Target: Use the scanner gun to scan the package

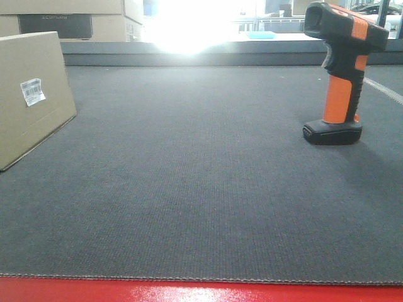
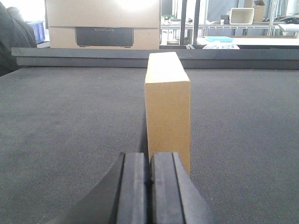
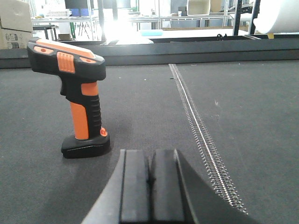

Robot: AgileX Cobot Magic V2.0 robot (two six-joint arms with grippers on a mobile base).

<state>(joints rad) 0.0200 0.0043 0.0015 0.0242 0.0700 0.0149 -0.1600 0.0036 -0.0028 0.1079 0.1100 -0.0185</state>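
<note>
Exterior front-facing view: the package [image 1: 28,94], a plain tan cardboard box, stands at 9 o'clock on the dark grey table [image 1: 201,189], cut off by the left frame edge. A small white barcode sticker [image 1: 32,91] sits on its visible face. The scanner gun [image 1: 342,69] stands upright on its flat black foot at 2 o'clock, well apart from the package, its black head pointing toward 9 o'clock. A red strip [image 1: 201,293] runs along the near table edge at 6 o'clock.

Left wrist view: the left gripper [image 2: 150,186] shows its fingers [image 2: 133,186] pressed together, clenched on nothing. The package stands on edge at 12 o'clock just beyond them; contact cannot be confirmed. A carton with a dark panel [image 2: 103,28] stands past the far table edge at 11 o'clock.

Right wrist view: the right gripper [image 3: 150,186] likewise has its fingers [image 3: 135,186] clenched, empty. The scanner gun stands at 10 o'clock, apart from them. A stitched seam [image 3: 198,126] runs from 12 to 5 o'clock.
</note>
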